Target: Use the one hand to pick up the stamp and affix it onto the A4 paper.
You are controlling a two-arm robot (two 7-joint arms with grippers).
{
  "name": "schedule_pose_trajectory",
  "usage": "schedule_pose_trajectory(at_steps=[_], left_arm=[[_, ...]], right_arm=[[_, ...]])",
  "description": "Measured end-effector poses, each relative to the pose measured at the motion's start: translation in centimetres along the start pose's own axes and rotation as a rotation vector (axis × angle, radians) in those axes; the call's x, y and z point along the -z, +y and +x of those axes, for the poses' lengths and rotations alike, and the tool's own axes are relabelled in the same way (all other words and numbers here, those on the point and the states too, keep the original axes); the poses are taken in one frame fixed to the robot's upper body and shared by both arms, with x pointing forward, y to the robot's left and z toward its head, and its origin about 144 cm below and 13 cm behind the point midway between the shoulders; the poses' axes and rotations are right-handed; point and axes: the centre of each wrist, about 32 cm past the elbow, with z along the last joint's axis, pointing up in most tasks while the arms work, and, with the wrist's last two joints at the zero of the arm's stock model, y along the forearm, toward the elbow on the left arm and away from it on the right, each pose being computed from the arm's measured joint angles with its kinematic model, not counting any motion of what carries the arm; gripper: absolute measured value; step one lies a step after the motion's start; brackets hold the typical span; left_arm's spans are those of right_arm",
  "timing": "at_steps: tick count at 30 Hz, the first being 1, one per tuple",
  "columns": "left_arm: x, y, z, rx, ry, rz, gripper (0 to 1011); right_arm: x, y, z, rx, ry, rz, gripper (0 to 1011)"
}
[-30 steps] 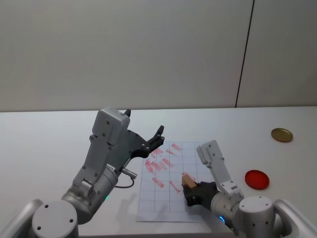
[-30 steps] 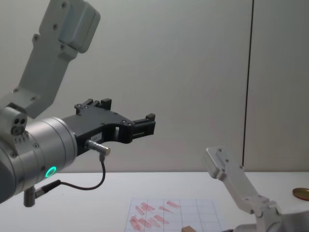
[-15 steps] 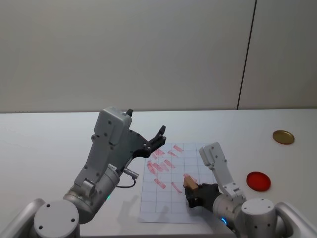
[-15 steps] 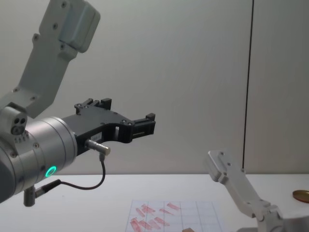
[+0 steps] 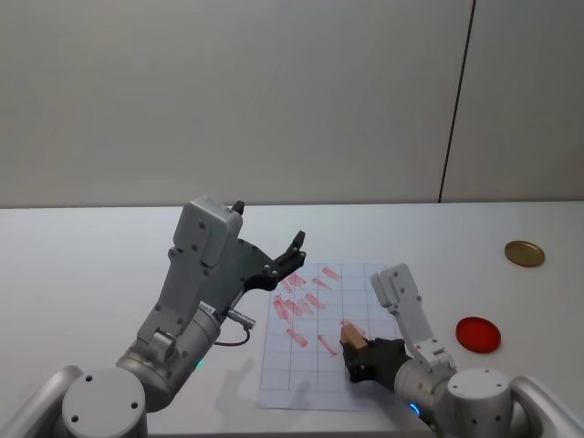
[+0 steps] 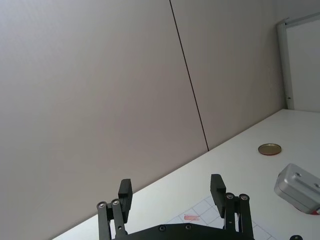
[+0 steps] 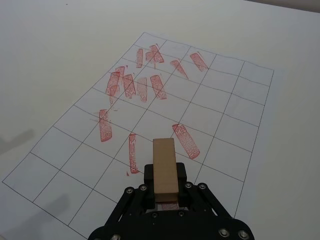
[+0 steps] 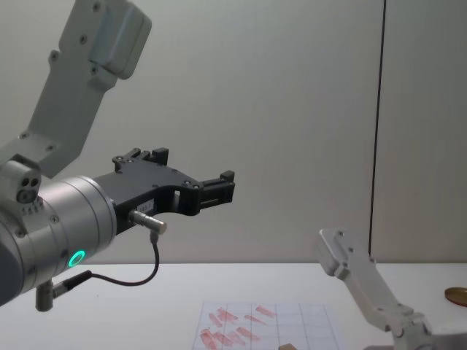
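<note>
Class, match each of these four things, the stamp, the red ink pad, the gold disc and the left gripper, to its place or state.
Things:
1. stamp
2. red ink pad
3. gold disc
4. left gripper

Places or states:
A. on the table, right of the A4 paper, nearer the robot
B. raised in the air, fingers open
C. clamped in the right gripper
D. on the table, far right, farther back

Pairs: 1-C, 2-A, 3-D, 4-B

My left gripper (image 8: 194, 176) hangs high on the left, above the table (image 8: 139, 306). At the near right, the right arm's white link (image 8: 361, 284) slopes down beside the A4 paper (image 8: 314, 321), where the stamp (image 8: 287, 347) shows its tan top.
</note>
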Motion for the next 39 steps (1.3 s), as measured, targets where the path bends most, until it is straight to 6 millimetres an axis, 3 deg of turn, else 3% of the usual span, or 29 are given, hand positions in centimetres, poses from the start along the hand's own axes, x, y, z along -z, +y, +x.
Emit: schedule_pose_trajectory(at_steps=[8, 28, 39], left_arm=[[0.0, 0.0, 0.0, 0.0, 0.0, 0.0, 993], [0.0, 0.0, 0.0, 0.0, 0.0, 0.0, 993], [0.0, 0.0, 0.0, 0.0, 0.0, 0.0, 993]], right_arm=[[-0.4, -0.3, 0.0, 0.007, 0.006, 0.039, 221], [-7.2, -3.4, -0.5, 0.025, 0.022, 0.315, 221], [-8.4, -4.9, 0.3, 0.103, 0.036, 0.34, 221]])
